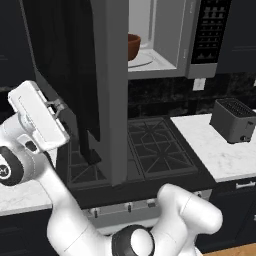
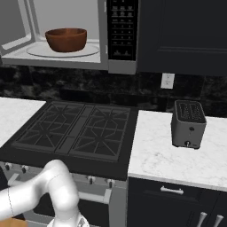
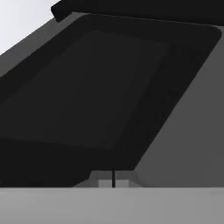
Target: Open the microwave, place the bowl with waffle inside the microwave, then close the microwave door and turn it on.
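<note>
Pincer (image 3: 113, 179) shut, empty — tips against microwave door (image 3: 100, 87) glass

Microwave (image 2: 119, 66) stands open above stove, door (image 1: 107, 90) swung wide toward room, dark glass facing out. Reddish-brown bowl (image 2: 66, 39) sits upright on round turntable inside light cavity.

Bowl (image 2: 66, 39) inside microwave (image 2: 120, 66), above stove (image 2: 73, 131); door (image 1: 107, 100) swung open leftward; toaster (image 2: 188, 123) on counter (image 2: 168, 159), right of stove.
</note>
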Motion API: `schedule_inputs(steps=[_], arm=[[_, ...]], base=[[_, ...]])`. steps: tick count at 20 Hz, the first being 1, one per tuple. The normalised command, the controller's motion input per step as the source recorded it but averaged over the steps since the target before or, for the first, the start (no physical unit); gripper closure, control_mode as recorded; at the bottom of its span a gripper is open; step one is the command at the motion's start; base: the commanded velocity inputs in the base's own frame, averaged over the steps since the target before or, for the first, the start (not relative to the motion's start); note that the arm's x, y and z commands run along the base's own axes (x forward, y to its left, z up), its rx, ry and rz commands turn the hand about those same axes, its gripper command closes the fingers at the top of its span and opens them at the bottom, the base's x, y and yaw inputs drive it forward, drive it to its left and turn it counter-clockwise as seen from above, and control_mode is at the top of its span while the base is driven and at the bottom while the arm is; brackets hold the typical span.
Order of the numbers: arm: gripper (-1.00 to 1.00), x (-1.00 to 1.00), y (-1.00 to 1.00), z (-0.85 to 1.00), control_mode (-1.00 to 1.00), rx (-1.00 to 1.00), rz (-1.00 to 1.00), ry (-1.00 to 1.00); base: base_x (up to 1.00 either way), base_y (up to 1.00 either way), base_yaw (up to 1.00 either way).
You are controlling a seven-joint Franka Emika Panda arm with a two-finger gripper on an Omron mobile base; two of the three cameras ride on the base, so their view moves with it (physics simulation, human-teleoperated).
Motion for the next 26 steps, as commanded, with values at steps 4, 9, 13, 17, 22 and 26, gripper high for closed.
schedule_inputs(steps=[4,9,13,17,22,26], arm=[[1.00,0.00,-1.00,0.73,-1.00,0.21,0.07,0.19],[1.00,0.07,-1.00,0.36,-1.00,0.09,0.13,0.43],[1.00,0.42,-1.00,0.06,-1.00,0.00,0.24,0.46],[1.00,0.61,-0.88,0.19,-1.00,0.13,0.34,0.26],[1.00,0.84,-0.65,0.18,-1.00,0.19,0.38,0.26],[1.00,1.00,-0.28,-0.02,-1.00,0.12,0.42,0.25]], base=[[0.00,0.00,0.00],[0.00,0.00,0.00],[0.00,0.00,0.00],[0.00,0.00,0.00],[0.00,0.00,0.00],[0.00,0.00,0.00]])
